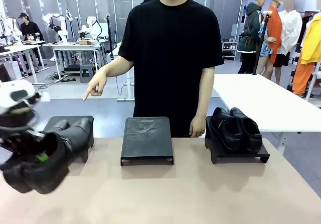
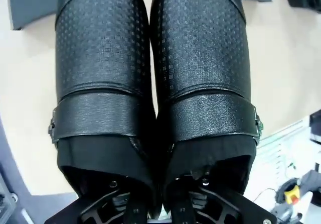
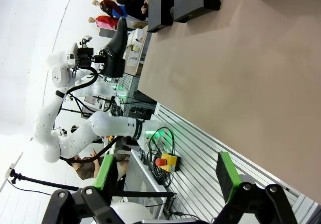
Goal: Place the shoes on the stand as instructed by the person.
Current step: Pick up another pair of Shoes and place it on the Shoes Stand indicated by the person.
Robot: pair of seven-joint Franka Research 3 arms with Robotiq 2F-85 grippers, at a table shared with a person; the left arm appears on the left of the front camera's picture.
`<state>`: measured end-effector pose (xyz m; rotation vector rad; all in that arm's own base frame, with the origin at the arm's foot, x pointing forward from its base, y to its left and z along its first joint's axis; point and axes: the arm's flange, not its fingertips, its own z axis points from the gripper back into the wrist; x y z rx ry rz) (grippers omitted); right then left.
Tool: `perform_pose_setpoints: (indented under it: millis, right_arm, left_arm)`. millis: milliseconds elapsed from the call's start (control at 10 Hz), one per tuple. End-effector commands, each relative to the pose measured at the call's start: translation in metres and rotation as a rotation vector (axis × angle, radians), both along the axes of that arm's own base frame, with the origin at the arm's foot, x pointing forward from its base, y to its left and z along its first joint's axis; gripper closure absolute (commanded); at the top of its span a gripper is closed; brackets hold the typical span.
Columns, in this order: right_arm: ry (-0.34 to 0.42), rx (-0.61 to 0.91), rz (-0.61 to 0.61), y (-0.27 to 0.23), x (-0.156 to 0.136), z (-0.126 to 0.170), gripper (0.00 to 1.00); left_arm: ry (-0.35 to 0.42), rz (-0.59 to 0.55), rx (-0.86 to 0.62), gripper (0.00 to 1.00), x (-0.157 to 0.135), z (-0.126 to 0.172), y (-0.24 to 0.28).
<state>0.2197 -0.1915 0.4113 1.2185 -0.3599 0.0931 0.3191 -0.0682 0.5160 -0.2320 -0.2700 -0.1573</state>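
Over the left edge of the table (image 1: 175,194), the left gripper (image 1: 42,157) is clamped on one pair of shoes (image 1: 67,139), a finger in each opening pinching the inner walls so both travel together. The person's hand (image 1: 95,87) points at the left stand (image 1: 80,118), likely its target; the other pair (image 1: 236,128) sits on the right stand (image 1: 241,157), and the right gripper (image 3: 165,176) hangs spread, empty

left end effector (image 1: 41,156) — low at left, clamped on shoes (image 1: 56,159) | right end effector (image 3: 165,159) — fingers spread apart
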Motion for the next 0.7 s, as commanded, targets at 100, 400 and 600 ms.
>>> perform_pose_setpoints:
  millis: [100, 400, 600]
  right_arm:
    - [-0.007, 0.009, -0.007, 0.001, -0.001, 0.004, 0.0]
    - [-0.007, 0.009, -0.007, 0.001, -0.001, 0.004, 0.0]
    - [-0.007, 0.009, -0.007, 0.001, -0.001, 0.004, 0.0]
  left_arm:
    - [-0.05, 0.027, -0.038, 1.0, 0.021, 0.03, 0.04]
    - [-0.09, 0.016, -0.029, 1.0, 0.035, 0.031, 0.063]
    - [-0.037, 0.052, -0.025, 1.0, 0.022, 0.024, 0.064]
